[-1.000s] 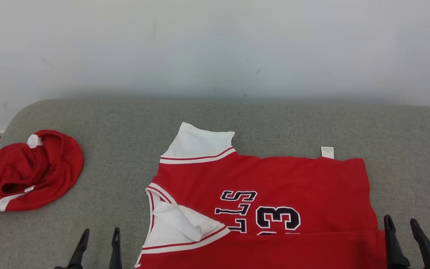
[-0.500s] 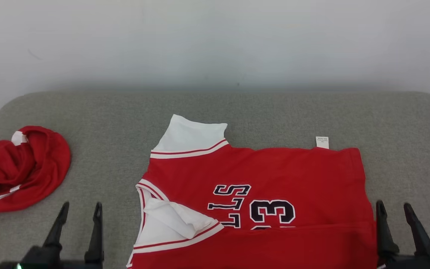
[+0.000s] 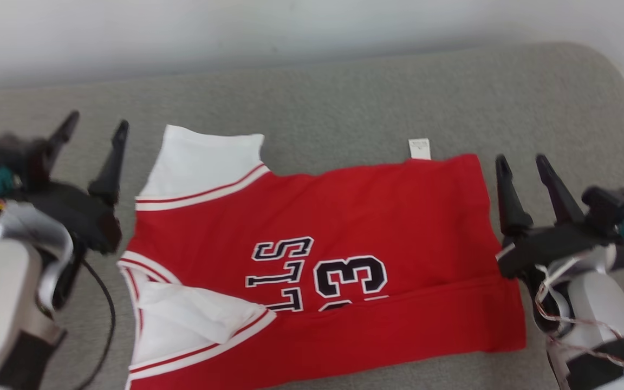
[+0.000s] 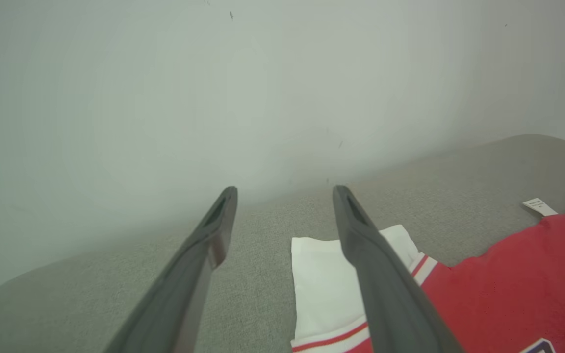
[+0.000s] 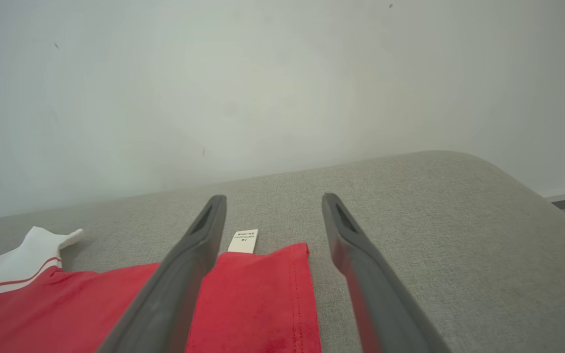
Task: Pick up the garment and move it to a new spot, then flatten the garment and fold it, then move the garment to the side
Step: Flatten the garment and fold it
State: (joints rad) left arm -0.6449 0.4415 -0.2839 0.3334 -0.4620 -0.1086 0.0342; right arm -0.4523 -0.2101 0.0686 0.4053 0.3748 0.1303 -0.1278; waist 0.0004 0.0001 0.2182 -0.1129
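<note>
Nearest the robot, the garment [image 3: 377,216] lies flat across the middle of the bench [image 3: 344,103], shoulders toward the left and hem toward the right. Its near long edge is turned over onto itself as a red band [image 3: 398,330] that covers the lower part of the printed number [image 3: 351,276]. Judged from this, the first lengthwise fold is in place and the far edge remains to be folded. At the near left, a white strap [image 3: 193,319] lies rumpled and partly turned over; it probably needs smoothing before the fold is completed.

Farther out, the left gripper [image 3: 97,123] hangs just beside the far strap [image 3: 203,160], and the right gripper [image 3: 521,160] hangs just beside the far corner of the hem. Both have their jaws spread wide and hold nothing. No contact with the cloth is evident. One gripper at each end of the far edge suits a two-point pinch: lifting both ends together would keep the edge straight while it is carried toward the near band.

At the far edge, a white label [image 3: 419,149] projects onto bare bench. Beyond it the bench runs uncovered to the pale wall [image 3: 236,32]; the bare area at the right looks adequate for setting the folded garment aside.
</note>
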